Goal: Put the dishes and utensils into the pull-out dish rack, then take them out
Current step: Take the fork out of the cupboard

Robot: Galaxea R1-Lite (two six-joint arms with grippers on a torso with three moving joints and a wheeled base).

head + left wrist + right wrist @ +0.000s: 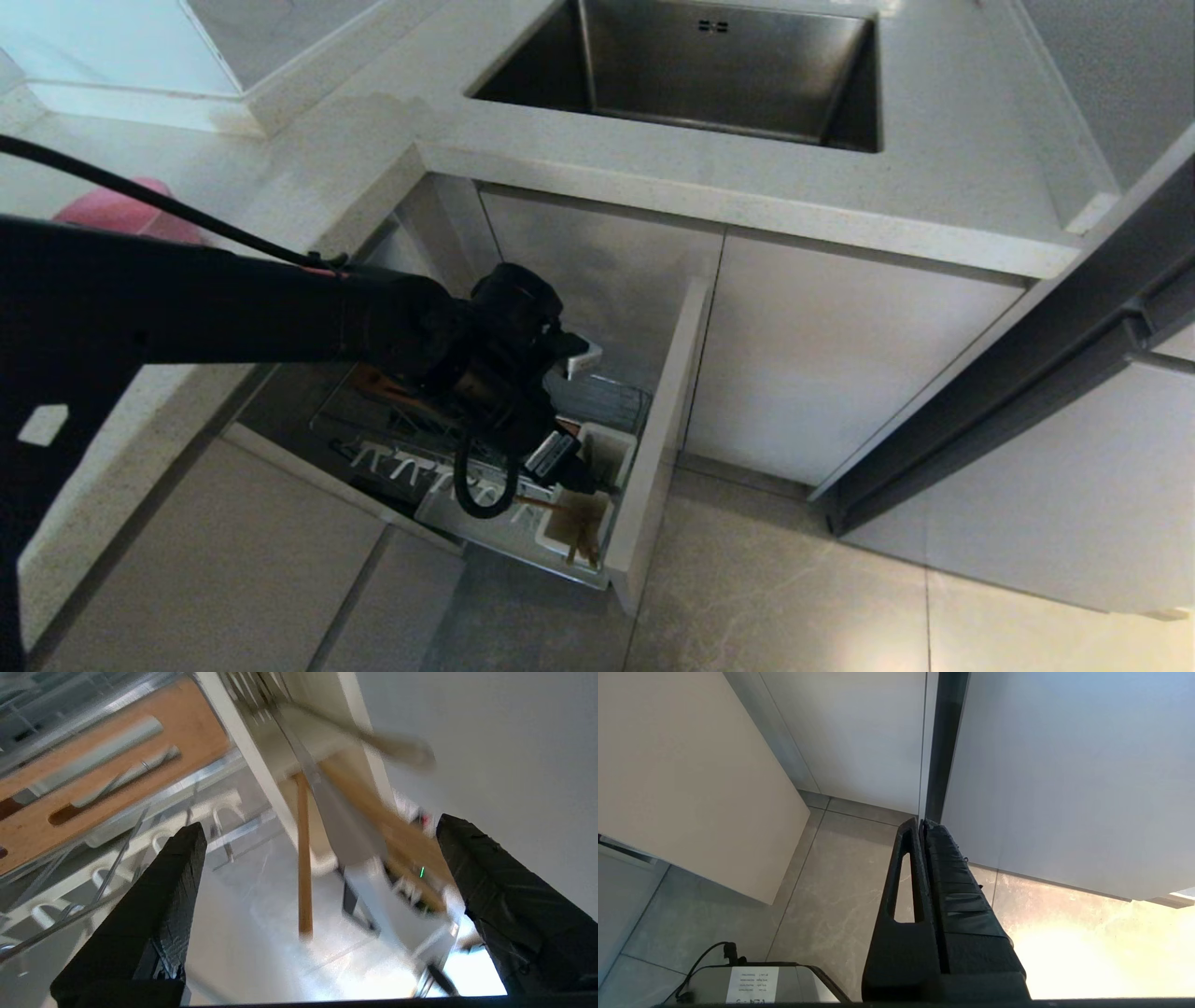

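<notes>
The pull-out dish rack (611, 403) stands drawn out below the counter, its beige front panel (665, 439) at the right. Light-wood chopsticks (581, 534) stand in a white utensil cup (607, 453) at the rack's front corner. My left gripper (568, 469) hangs just above that cup, open and empty. In the left wrist view its gripper (320, 826) frames a chopstick (304, 868) and a blurred silver handle (338, 812), seemingly the spoon; neither touches the fingers (182, 868). A pink bowl (117, 210) sits on the counter, far left. My right gripper (922, 823) is shut and parked over the floor.
The rack's wooden slotted strip (140, 760) and white prongs (411, 465) lie beside the cup. The steel sink (709, 75) is set in the countertop (579, 177) above. Closed cabinet doors (840, 364) stand to the right, over grey floor tiles (775, 597).
</notes>
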